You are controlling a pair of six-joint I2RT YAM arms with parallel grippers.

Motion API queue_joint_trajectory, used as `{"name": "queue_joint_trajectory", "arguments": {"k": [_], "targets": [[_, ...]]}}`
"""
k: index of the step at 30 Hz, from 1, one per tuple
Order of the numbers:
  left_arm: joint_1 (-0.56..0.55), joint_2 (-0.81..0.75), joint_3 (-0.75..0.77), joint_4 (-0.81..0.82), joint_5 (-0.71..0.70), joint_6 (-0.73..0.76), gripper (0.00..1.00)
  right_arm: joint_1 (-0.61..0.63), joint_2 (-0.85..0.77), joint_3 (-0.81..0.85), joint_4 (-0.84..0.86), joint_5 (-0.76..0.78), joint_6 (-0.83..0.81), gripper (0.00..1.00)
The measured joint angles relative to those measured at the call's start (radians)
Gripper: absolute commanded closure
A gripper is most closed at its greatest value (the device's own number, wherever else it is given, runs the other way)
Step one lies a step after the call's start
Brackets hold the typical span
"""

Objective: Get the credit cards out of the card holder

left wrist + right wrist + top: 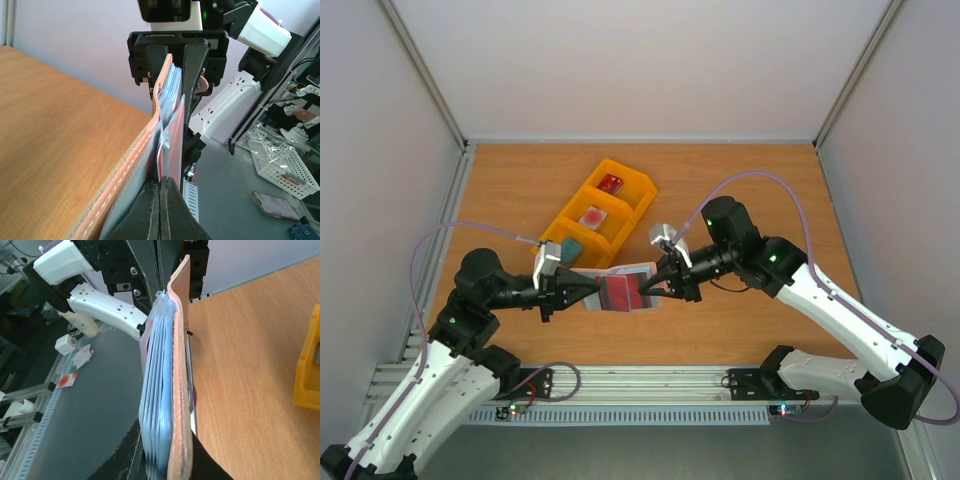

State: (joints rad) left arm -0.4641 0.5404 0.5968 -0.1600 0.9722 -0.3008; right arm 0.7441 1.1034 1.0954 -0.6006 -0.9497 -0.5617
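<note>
The card holder point(642, 272) hangs open above the table between my two grippers, taupe-brown outside point(140, 155), pale blue pockets inside point(159, 365). My right gripper point(658, 288) is shut on its right panel, and the blue pockets and brown cover point(179, 390) sit between its fingers point(167, 457). A red card point(620, 292) lies across the holder's middle. My left gripper point(596, 290) is shut on that card's left edge point(162, 162), with its fingertips pressed together point(161, 182). Three more cards lie in the yellow tray: a red one point(611, 183), a whitish-pink one point(592, 218) and a teal one point(571, 244).
The yellow three-compartment tray point(638, 190) lies at an angle just behind the grippers, and its near corner shows in the right wrist view point(306, 375). White walls enclose the wooden table point(750, 200) on three sides. A metal rail point(650, 385) runs along the near edge.
</note>
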Motion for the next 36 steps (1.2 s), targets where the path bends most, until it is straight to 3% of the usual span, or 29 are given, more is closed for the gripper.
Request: {"name": "queue_joint_trajectory", "arguments": {"k": [11,20,29,32,36], "targets": [[0.003,0.000,-0.013,0.072,0.024,-0.045,1.00,-0.005,0.014,0.010,0.012,-0.033,0.016,0.99],[0.010,0.009,-0.097,0.245,0.006,-0.222,0.86,-0.014,0.057,0.010,0.063,-0.072,0.071,0.99],[0.010,0.009,-0.094,0.243,0.009,-0.211,0.89,-0.015,0.060,0.012,0.063,-0.082,0.069,0.99],[0.010,0.008,-0.086,0.229,0.016,-0.196,0.99,-0.015,0.060,0.016,0.044,-0.082,0.057,0.99],[0.011,0.008,-0.074,0.208,0.033,-0.168,1.00,-0.015,0.053,0.019,0.023,-0.075,0.042,0.99]]}}
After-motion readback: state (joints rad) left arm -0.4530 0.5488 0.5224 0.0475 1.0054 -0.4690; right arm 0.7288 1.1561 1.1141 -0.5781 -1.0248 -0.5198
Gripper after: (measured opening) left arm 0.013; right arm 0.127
